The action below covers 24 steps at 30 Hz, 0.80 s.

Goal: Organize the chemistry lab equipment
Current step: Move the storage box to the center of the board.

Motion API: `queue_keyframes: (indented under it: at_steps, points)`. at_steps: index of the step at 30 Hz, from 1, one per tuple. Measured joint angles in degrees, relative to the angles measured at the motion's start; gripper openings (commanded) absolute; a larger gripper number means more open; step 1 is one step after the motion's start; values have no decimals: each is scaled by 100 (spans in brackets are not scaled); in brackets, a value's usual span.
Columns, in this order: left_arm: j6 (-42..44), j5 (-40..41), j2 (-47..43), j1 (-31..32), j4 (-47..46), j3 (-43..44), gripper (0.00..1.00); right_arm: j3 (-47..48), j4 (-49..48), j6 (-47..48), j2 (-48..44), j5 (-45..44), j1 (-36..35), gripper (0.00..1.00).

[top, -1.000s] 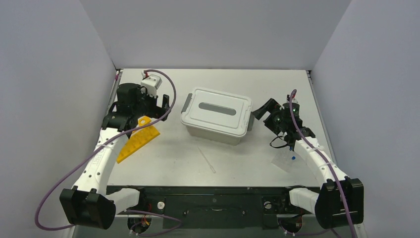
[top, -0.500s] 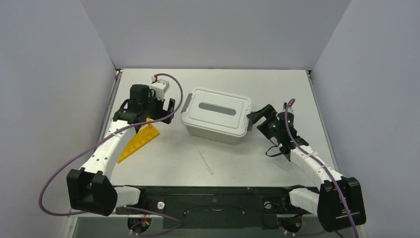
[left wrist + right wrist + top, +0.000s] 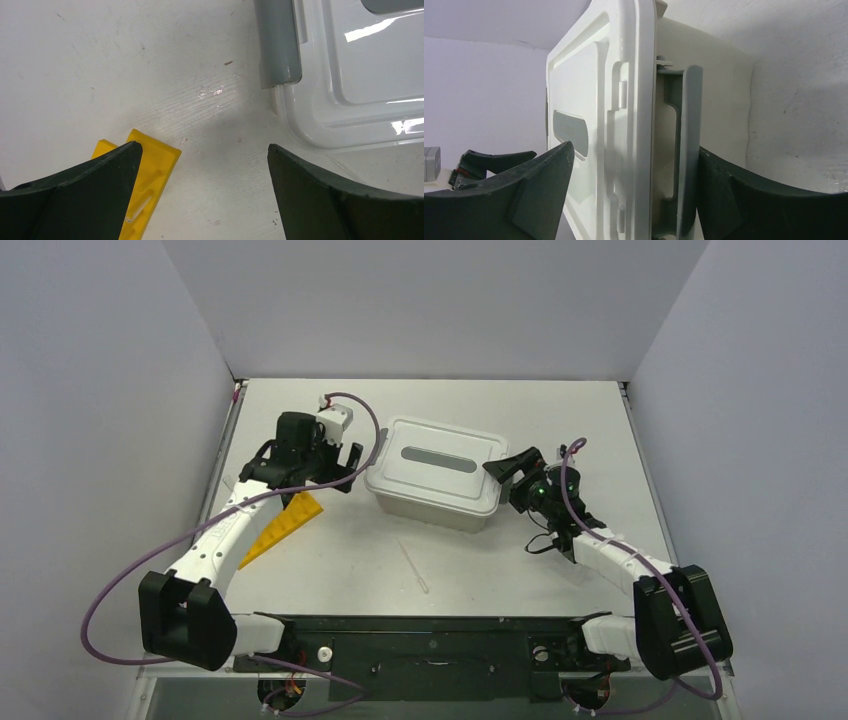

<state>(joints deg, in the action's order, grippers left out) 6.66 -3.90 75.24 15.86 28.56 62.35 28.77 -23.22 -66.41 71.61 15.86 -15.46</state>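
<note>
Yellow rack (image 3: 272, 532) and 1 thin stick (image 3: 414, 566) lie outside the shut tub (image 3: 430, 508), so more is left to do, while the left gripper (image 3: 205, 150) and right gripper (image 3: 635, 147) gape wide, empty.

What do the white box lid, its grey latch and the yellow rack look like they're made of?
White lid: likely glossy moulded plastic, with sharp light reflections. Grey latch: probably matte plastic, no glare. Yellow rack: seemingly opaque plastic, smooth, with clean slots.

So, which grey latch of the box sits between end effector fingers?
The right-end latch: the open right end effector straddles it. The left latch lies ahead of the left end effector.
</note>
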Motion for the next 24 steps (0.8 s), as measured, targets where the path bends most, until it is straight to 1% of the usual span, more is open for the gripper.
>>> queue_keyframes:
  at_steps: [1,5,8,11,13,24]
  points:
    - [7,33,0,7,0,0,97,0,-37,-26,33,11,0,71]
    - [33,109,-2,20,24,0,97,44,136,22,48,-7,-9,65]
    - [72,153,-9,20,61,0,97,367,852,369,7,-262,-122,62]
    - [125,179,-39,20,125,0,97,793,1611,802,-90,-634,-278,56]
    - [151,197,-70,20,173,0,97,1023,1963,1029,-111,-817,-350,54]
    - [254,216,-166,20,363,0,97,1434,2885,1552,-111,-1499,-804,54]
